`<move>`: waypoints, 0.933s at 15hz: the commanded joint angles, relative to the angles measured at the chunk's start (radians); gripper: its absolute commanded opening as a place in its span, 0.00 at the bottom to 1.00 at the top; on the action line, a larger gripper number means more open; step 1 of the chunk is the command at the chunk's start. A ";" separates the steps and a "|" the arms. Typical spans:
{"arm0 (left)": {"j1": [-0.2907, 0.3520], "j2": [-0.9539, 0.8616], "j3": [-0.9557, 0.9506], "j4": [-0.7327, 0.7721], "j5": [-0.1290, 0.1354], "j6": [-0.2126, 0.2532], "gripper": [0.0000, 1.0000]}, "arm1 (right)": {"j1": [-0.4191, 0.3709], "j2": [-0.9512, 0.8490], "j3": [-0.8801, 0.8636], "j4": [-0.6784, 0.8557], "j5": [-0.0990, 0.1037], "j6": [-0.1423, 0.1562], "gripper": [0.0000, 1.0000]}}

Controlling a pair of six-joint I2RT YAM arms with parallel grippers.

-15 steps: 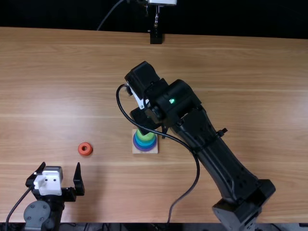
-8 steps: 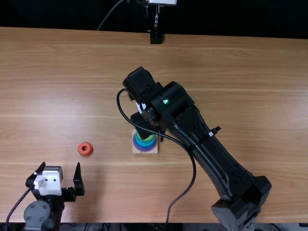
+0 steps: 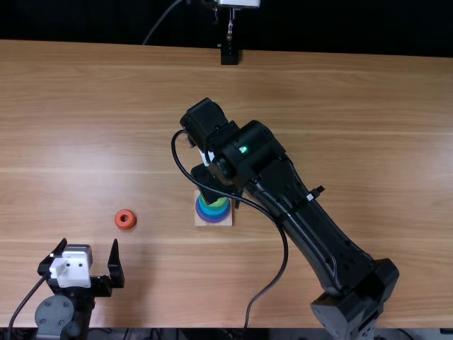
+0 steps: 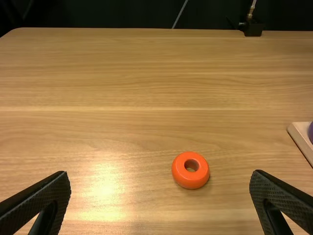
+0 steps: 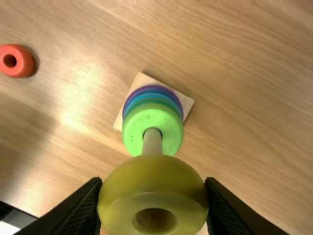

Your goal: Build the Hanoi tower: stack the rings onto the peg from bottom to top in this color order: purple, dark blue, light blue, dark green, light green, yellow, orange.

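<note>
One peg (image 5: 152, 144) (long axis upright) through light green ring (image 5: 134, 133)

High top view looks down; closer wrist views, left forward, right down; all share the orange ring (image 4: 190, 181).

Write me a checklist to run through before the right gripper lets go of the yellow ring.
1. Glossy yellow ring held between the right gripper's fingers: ok.
2. Flat light green ring topmost on the stack, ready for yellow: ok.
3. Tip of the pale round peg inside yellow's hole: cannot tell, yellow hides it.
4. Small orange ring on the table, apart from the stack: ok.
5. Left gripper open, away from the stack: ok.
</note>
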 commanded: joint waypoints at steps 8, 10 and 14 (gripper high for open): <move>-0.001 -0.011 -0.112 -0.080 0.006 0.003 1.00 | 0.012 0.043 -0.010 0.040 0.004 0.006 1.00; -0.001 -0.011 -0.112 -0.080 0.006 0.003 1.00 | 0.009 0.043 -0.004 0.042 0.007 0.002 1.00; 0.001 -0.011 -0.112 -0.080 0.006 0.003 1.00 | 0.000 0.037 0.005 0.155 0.009 0.004 1.00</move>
